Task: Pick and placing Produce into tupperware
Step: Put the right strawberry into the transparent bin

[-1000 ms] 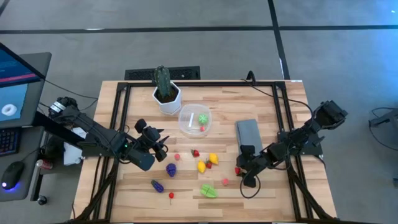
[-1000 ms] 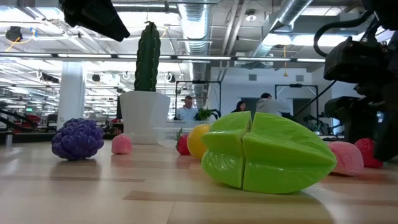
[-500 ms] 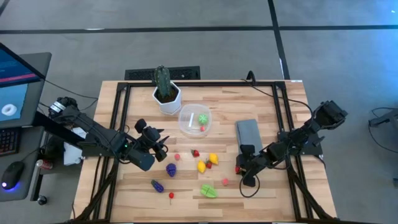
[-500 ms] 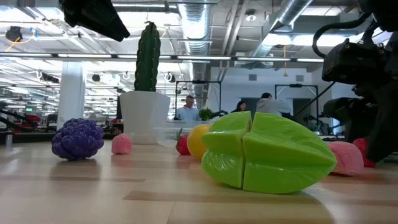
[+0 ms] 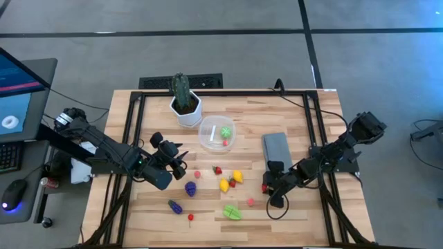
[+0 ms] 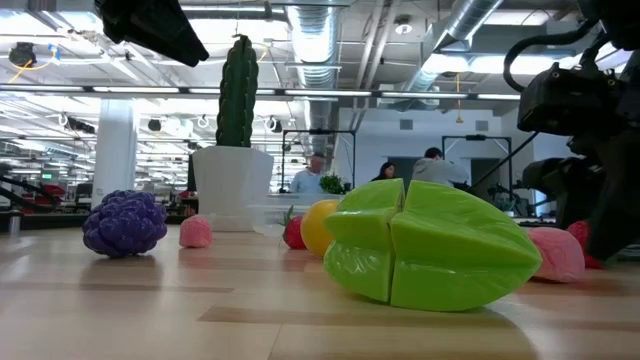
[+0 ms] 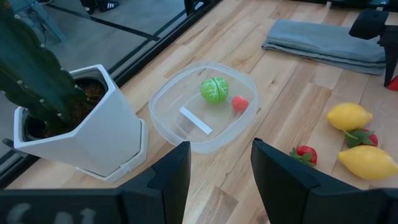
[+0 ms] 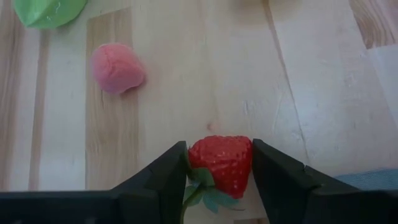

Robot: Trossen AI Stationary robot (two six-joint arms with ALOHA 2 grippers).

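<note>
in tub [image 7: 163,106]: green piece [image 7: 214,89], red piece [image 7: 239,103]
right hand [image 8: 219,167]: clamped on strawberry [image 8: 220,163]
left hand [image 7: 219,171]: parted, empty
left: most produce on desk [image 5: 291,111]

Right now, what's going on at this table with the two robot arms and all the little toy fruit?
The right tool is down at the table, closed on a toy strawberry beside the grey folded cloth. The left tool is open, holds nothing and hangs above the table facing the clear round container, which already holds a small green vegetable and a red piece. Lemons, a purple berry and a green starfruit lie loose on the wood.
</note>
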